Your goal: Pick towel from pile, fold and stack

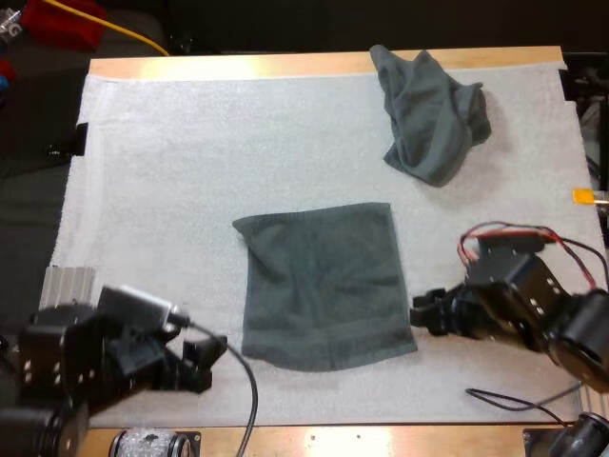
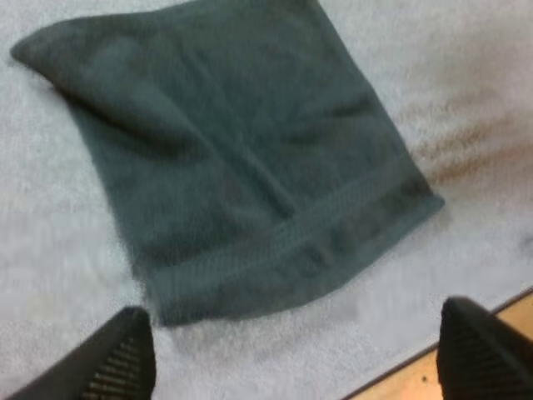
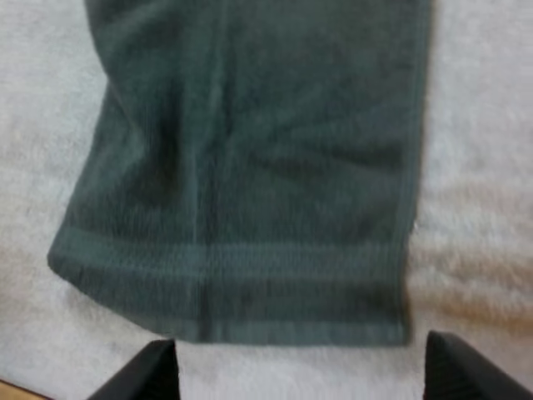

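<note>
A dark grey-green towel (image 1: pixel 324 284) lies spread flat on the middle of the white mat, its hemmed edge toward the front. A second towel (image 1: pixel 430 114) sits crumpled at the far right of the mat. My left gripper (image 1: pixel 207 357) is raised at the front left, just off the flat towel's near left corner, open, with the towel (image 2: pixel 241 158) beyond its fingertips (image 2: pixel 125 354). My right gripper (image 1: pixel 425 312) hovers beside the towel's right edge, open, facing the towel's hem (image 3: pixel 241 275) between its fingertips (image 3: pixel 466 371).
The white mat (image 1: pixel 162 162) covers most of the wooden table (image 1: pixel 228 65). Bare mat stretches to the left and behind the flat towel. The table's front edge (image 1: pixel 381 440) runs below both grippers.
</note>
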Available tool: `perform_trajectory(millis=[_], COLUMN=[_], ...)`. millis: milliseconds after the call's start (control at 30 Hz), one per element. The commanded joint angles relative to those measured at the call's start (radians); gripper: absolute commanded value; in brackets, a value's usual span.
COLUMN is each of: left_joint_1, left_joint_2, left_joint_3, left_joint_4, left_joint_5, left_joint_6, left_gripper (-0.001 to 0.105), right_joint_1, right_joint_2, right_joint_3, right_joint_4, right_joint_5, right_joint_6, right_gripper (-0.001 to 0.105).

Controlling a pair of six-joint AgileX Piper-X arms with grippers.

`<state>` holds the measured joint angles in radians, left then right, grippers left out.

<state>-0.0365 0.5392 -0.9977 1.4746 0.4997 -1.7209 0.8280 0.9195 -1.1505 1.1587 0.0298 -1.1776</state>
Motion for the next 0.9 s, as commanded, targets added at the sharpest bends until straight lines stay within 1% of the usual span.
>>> perform_trajectory(millis=[0, 100, 300, 367, 467, 567, 667, 733, 800, 867], left_joint_1=[-0.007, -0.007, -0.007, -0.007, -0.007, -0.007, -0.007, -0.007, -0.007, -0.007], left_joint_2=[-0.021, -0.073, -0.136, -0.136, -0.136, -0.136, -0.136, -0.136, -0.136, -0.136], left_joint_3=[0.0, 0.0, 0.0, 0.0, 0.0, 0.0, 0.0, 0.0, 0.0, 0.0], left_joint_4=[0.033, 0.074, 0.079, 0.079, 0.077, 0.077, 0.077, 0.077, 0.077, 0.077], left_joint_5=[-0.011, -0.01, -0.01, -0.01, -0.01, -0.01, -0.01, -0.01, -0.01, -0.01], left_joint_6=[-0.011, -0.037, -0.055, -0.055, -0.055, -0.055, -0.057, -0.06, -0.062, -0.062], left_gripper=[0.069, 0.069, 0.069, 0.069, 0.069, 0.069, 0.069, 0.069, 0.069, 0.069], right_joint_1=[0.019, 0.069, 0.158, 0.166, 0.165, 0.164, 0.164, 0.164, 0.164, 0.164], right_joint_2=[-0.024, -0.064, -0.127, -0.139, -0.149, -0.149, -0.147, -0.147, -0.147, -0.147], right_joint_3=[0.0, 0.0, 0.017, 0.033, 0.068, 0.116, 0.182, 0.225, 0.275, 0.314], right_joint_4=[0.036, 0.081, 0.136, 0.143, 0.142, 0.13, 0.074, 0.034, -0.015, -0.049], right_joint_5=[0.021, 0.044, 0.122, 0.149, 0.154, 0.154, 0.154, 0.154, 0.147, 0.13], right_joint_6=[0.02, 0.079, 0.175, 0.195, 0.216, 0.216, 0.222, 0.242, 0.284, 0.29], right_gripper=[0.059, 0.059, 0.059, 0.059, 0.059, 0.059, 0.059, 0.059, 0.059, 0.059])
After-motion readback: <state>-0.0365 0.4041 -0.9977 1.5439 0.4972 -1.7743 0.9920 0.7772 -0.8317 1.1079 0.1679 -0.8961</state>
